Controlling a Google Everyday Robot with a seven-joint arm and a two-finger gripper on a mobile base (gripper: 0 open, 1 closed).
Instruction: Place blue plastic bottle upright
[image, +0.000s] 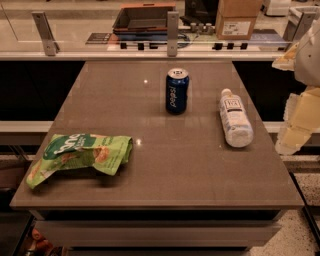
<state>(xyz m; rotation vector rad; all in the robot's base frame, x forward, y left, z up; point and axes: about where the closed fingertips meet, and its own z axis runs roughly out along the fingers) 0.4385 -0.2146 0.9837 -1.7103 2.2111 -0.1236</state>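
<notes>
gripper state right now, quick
gripper: right edge of view, beside the table, apart from the lying blue plastic bottle; fully open

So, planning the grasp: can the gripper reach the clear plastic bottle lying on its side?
Probably yes: the gripper hangs past the brown table's right edge, beside the clear plastic bottle, nothing between; the blue metal can stands apart.

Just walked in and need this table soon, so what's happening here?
The robot is meant to stand the blue plastic bottle upright. It lies on its side near the table's right edge. The gripper hangs just off that edge, not touching it. A blue can stands mid-table; a green snack bag lies front left.
</notes>
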